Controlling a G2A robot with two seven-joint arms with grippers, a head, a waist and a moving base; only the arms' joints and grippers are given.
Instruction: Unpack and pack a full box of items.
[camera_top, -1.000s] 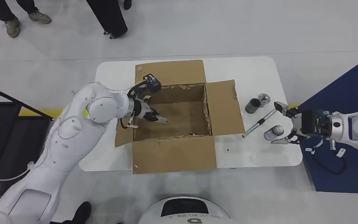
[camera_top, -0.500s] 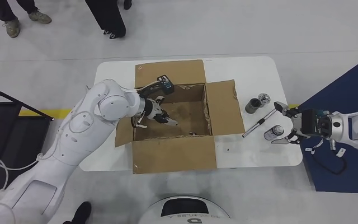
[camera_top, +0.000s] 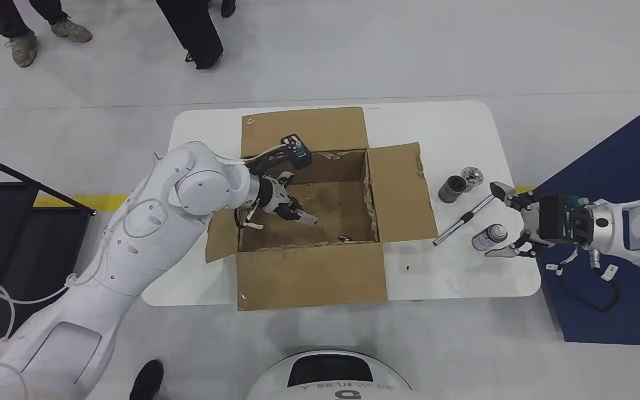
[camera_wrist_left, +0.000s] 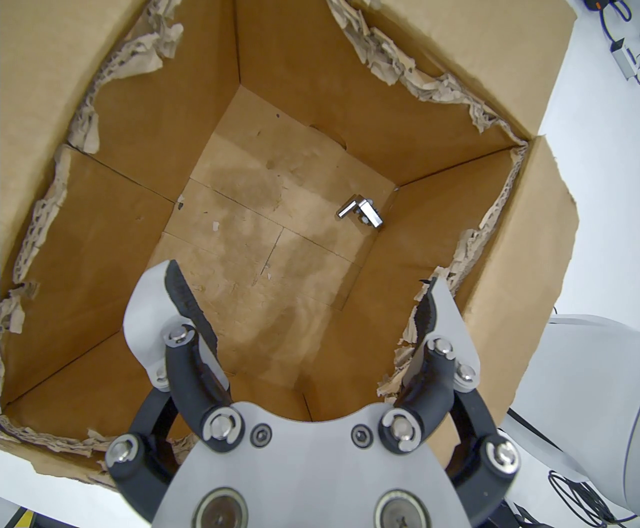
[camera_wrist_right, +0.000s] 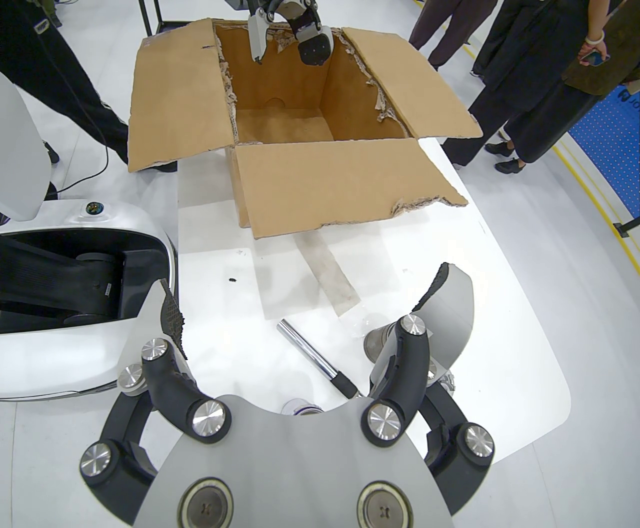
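An open cardboard box (camera_top: 310, 276) stands mid-table with its torn flaps spread. My left gripper (camera_top: 291, 211) hangs open inside the box's top, near the left wall. In the left wrist view this gripper (camera_wrist_left: 302, 274) is above the box floor, where a small metal bracket (camera_wrist_left: 360, 211) lies near a far corner. My right gripper (camera_top: 500, 220) is open low over the table's right end. Around it lie a metal rod (camera_top: 463, 220), a small can (camera_top: 489, 237), a dark cup (camera_top: 452, 188) and a small metal part (camera_top: 472, 177).
The white table (camera_top: 440, 130) has bare room behind and in front of the box's right flap. A strip of tape (camera_wrist_right: 327, 272) is stuck to the tabletop between box and rod (camera_wrist_right: 315, 360). People stand on the floor beyond the table's far side.
The left arm swung right, carrying its gripper from the box's left wall farther over the inside, then stopped. The right arm has kept still.
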